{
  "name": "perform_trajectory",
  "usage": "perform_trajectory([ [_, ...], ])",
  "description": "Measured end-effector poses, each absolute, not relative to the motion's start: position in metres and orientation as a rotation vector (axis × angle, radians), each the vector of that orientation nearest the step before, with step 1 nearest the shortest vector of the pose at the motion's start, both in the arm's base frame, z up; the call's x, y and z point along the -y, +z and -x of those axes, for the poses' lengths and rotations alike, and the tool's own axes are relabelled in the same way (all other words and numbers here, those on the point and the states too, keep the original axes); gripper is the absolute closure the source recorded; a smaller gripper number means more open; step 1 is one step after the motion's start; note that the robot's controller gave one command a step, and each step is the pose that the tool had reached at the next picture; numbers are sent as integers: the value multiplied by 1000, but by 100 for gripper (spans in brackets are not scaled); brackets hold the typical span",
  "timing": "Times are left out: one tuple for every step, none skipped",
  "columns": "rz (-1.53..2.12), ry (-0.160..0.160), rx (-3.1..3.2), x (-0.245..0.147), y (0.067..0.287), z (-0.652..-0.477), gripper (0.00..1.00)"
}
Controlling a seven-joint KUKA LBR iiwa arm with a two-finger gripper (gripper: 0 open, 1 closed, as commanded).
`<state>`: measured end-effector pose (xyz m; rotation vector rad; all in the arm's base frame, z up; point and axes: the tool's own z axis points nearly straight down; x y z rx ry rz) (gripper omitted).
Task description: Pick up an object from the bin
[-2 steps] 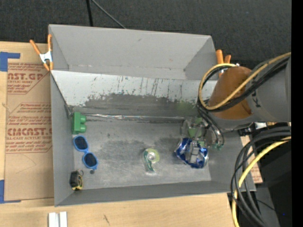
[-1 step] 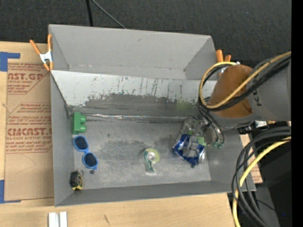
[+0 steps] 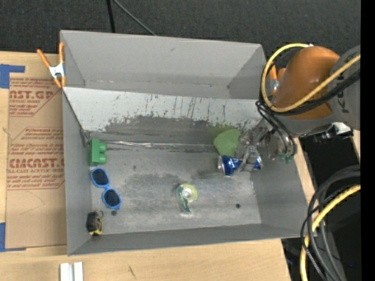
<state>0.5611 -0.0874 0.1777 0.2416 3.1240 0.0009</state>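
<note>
I am recording the bin [image 3: 164, 69] as matt grey metal, its floor scuffed and streaked. The green block [image 3: 97, 152] is looking like smooth plastic, the blue sunglasses [image 3: 104, 187] glossy plastic, the blue item [image 3: 230, 165] near the right wall shiny and crinkled.

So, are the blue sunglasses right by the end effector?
No, the blue sunglasses lie by the bin's left wall, while the end effector is at the right, beside a small blue object.

By the bin's [image 3: 158, 63] left wall lie a green block [image 3: 98, 152], blue sunglasses [image 3: 104, 187] just beside it, and a small black-and-yellow thing [image 3: 94, 222] in the front left corner. A clear greenish thing [image 3: 187, 194] lies mid-floor near the front edge; a pale green lump [image 3: 226, 138] sits toward the back right.
</note>
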Motion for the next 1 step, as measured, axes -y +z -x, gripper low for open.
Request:
perform_trajectory([
  [-213,0,-3122,82,308,-562,100],
])
